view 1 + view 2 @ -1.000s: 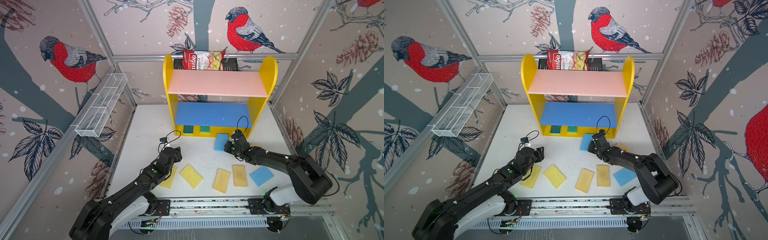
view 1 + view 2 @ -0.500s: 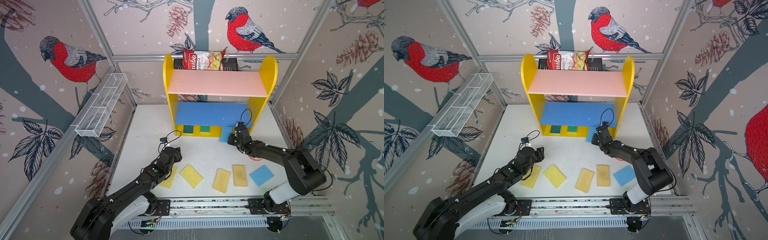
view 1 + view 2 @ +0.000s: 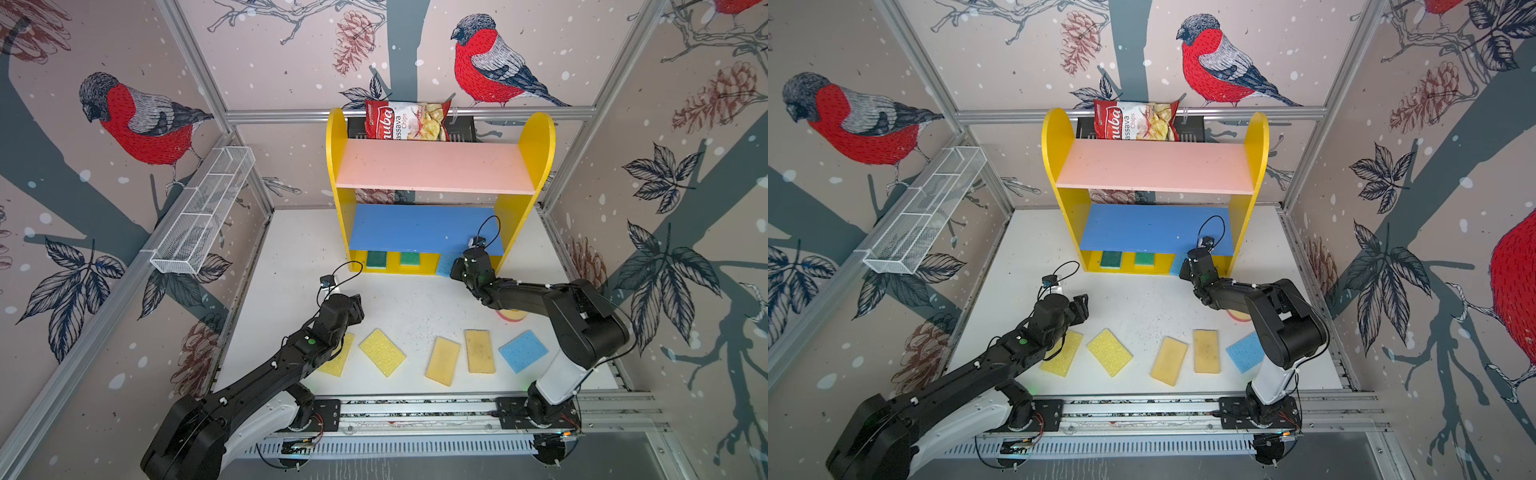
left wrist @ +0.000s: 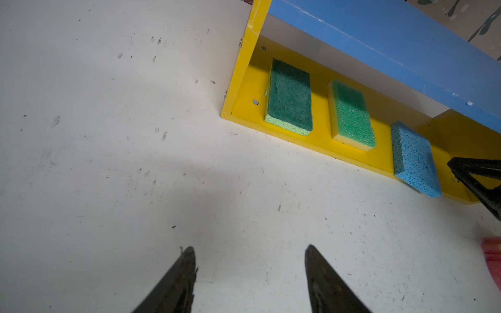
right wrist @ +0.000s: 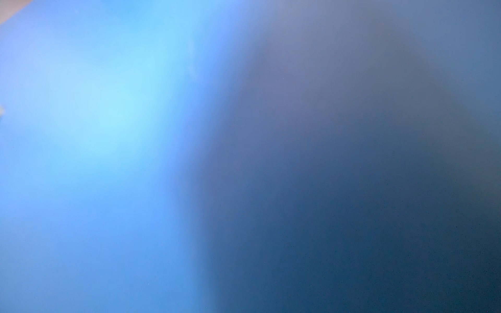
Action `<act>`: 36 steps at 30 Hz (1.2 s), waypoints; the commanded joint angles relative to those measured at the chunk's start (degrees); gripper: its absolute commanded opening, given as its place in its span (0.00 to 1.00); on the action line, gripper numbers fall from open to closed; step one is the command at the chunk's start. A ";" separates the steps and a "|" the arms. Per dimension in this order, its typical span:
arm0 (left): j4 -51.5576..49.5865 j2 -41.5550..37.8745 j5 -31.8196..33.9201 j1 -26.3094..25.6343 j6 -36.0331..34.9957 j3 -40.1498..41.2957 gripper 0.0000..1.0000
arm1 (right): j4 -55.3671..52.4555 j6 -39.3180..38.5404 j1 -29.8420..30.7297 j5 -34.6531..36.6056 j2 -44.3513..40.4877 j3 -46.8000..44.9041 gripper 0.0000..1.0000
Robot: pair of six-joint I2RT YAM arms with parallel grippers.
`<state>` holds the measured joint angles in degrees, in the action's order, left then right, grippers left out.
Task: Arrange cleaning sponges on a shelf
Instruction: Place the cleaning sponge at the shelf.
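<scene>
- Moved: light blue sponge [image 4: 413, 160], off the tabletop [image 4: 108, 135] onto shelf [image 4: 320, 113] base, beside green sponges [image 4: 290, 97].
- Near it, right tool [image 3: 457, 266]; cannot tell whether parted or closed.
- Farther from the shelf, left tool [image 4: 249, 248] spread, empty.

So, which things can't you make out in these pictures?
Right gripper: right arm hides the jaws in both top views; open or shut unclear.
Round sponge: mostly under right arm, both top views.
Right wrist view: only blue blur.
Yellow sponge: partly under left arm.

shelf base [image 4: 250, 86]: three sponges [image 4: 351, 113] abreast | table [image 3: 299, 257] before it: six sponges [image 3: 442, 359]
</scene>
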<state>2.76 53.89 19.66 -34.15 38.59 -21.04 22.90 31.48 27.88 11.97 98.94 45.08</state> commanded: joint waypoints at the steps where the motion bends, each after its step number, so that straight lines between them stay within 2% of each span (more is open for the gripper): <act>1: -0.14 -0.27 0.19 0.11 0.57 -0.23 0.63 | -4.83 1.55 -0.09 -0.37 0.87 -0.34 0.38; 5: -0.45 -0.71 0.08 0.10 0.83 -0.15 0.63 | -5.39 1.79 -0.37 -0.15 -0.92 -1.03 0.44; 11: -0.46 -1.26 0.05 0.09 0.90 0.16 0.63 | -6.35 3.55 1.22 -1.68 -7.42 -5.13 0.45; 15: 0.20 -1.42 -0.38 0.09 1.16 0.77 0.63 | -8.29 5.29 2.51 -2.26 -8.85 -6.90 0.46; 23: -0.33 -2.85 -0.56 0.09 1.34 1.52 0.63 | -4.23 8.59 0.22 -7.61 -7.04 -10.10 0.47; 29: -1.51 -4.36 0.11 0.13 1.31 1.75 0.63 | 5.21 11.39 -3.38 -17.15 -4.68 -11.71 0.47; 36: -1.66 -4.42 0.29 0.14 1.08 1.65 0.63 | 11.01 14.64 -5.54 -21.66 -2.11 -12.89 0.46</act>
<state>1.87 49.43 19.55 -34.11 40.03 -19.29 29.89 43.79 22.94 -6.28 96.05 32.56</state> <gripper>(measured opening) 0.630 0.469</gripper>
